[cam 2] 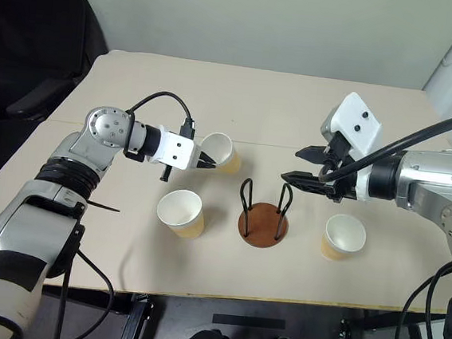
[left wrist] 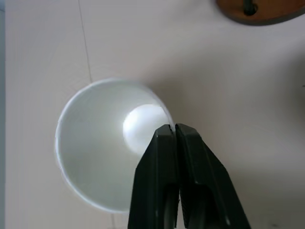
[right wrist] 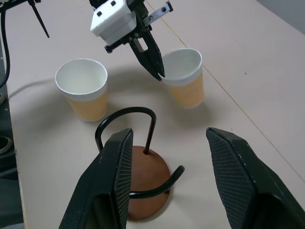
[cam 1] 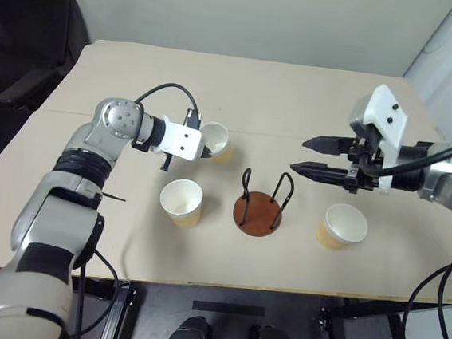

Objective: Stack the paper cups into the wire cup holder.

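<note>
Left wrist view: left gripper (left wrist: pixel 170 128) pinched shut on near rim of far paper cup (left wrist: pixel 102 143), one finger inside the wall, one outside. Cup on table (cam 1: pixel 312 106), tilted toward the gripper, just behind and left of wire cup holder (cam 1: pixel 260 211). Second cup (cam 1: pixel 181 201) upright, left of holder; third cup (cam 1: pixel 342 226) upright, right of it. Right gripper (cam 1: pixel 309 157) partly open, empty, above table behind and right of holder.

the cup holder (cam 1: pixel 259 213) sits in the middle of the table (cam 1: pixel 312 106). one cup (cam 1: pixel 182 201) is left of it, one cup (cam 1: pixel 342 227) right, and one cup (cam 1: pixel 217 141) behind, to the left.
</note>
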`<action>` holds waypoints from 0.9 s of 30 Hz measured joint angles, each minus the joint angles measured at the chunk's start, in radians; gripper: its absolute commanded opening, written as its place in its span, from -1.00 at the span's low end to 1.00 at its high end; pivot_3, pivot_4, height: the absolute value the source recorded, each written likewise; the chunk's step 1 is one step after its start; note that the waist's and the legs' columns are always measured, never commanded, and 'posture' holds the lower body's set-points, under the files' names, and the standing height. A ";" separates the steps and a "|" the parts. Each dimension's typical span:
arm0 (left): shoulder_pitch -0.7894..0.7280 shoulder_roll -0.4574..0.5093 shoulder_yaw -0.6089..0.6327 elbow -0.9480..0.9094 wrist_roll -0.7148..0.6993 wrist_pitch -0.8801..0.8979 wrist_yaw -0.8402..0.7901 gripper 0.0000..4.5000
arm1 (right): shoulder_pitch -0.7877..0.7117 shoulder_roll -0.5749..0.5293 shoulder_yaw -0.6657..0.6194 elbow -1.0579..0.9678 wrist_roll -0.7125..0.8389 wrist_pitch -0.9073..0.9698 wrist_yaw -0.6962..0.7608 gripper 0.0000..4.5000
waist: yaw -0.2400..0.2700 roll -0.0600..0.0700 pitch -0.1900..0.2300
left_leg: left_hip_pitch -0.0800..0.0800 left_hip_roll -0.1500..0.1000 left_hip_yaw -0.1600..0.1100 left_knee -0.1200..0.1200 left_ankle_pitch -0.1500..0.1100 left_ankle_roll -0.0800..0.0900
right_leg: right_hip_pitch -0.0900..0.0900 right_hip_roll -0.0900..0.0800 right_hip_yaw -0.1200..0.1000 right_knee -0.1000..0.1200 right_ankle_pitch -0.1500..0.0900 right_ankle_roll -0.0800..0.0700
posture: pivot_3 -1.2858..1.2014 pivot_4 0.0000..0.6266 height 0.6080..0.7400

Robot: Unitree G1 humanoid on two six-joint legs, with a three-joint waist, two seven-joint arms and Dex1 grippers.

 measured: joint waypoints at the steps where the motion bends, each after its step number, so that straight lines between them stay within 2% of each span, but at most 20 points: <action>1: 0.000 0.000 0.002 0.000 -0.008 0.006 -0.014 -0.99 | 0.005 -0.004 -0.001 0.001 0.000 -0.001 0.000 0.08 | 0.000 0.000 0.000 | 0.000 0.000 0.000 0.000 0.000 0.000 | 0.000 0.000 0.000 0.000 0.000 0.000 | 0.03 -0.52 1.00; 8: 0.000 -0.009 0.049 -0.001 -0.097 0.116 -0.120 -0.99 | 0.027 -0.019 -0.006 0.026 -0.001 -0.010 0.000 0.08 | 0.000 0.000 0.000 | 0.000 0.000 0.000 0.000 0.000 0.000 | 0.000 0.000 0.000 0.000 0.000 0.000 | 0.03 -0.52 1.00; 16: -0.060 -0.005 0.109 -0.027 -0.200 0.331 -0.276 -0.99 | 0.060 -0.068 -0.021 0.019 0.005 -0.020 0.032 0.08 | 0.002 0.000 0.000 | -0.001 0.000 0.000 0.001 0.000 0.000 | 0.000 0.000 0.000 0.000 0.000 0.000 | 0.03 -0.52 1.00; 20: -0.100 0.005 0.136 -0.097 -0.254 0.458 -0.337 -0.99 | 0.078 -0.099 -0.035 -0.007 0.017 -0.021 0.066 0.08 | 0.000 0.000 0.000 | -0.001 0.000 0.000 0.001 0.000 0.001 | 0.000 0.000 0.000 0.000 0.000 0.000 | 0.03 -0.52 1.00; 27: -0.113 0.035 0.125 -0.232 -0.393 0.636 -0.346 -0.99 | 0.098 -0.129 -0.037 -0.032 0.026 -0.026 0.094 0.08 | 0.000 0.000 0.000 | -0.001 0.000 0.000 0.001 0.000 0.001 | 0.000 0.000 0.000 0.000 0.000 0.000 | 0.03 -0.52 1.00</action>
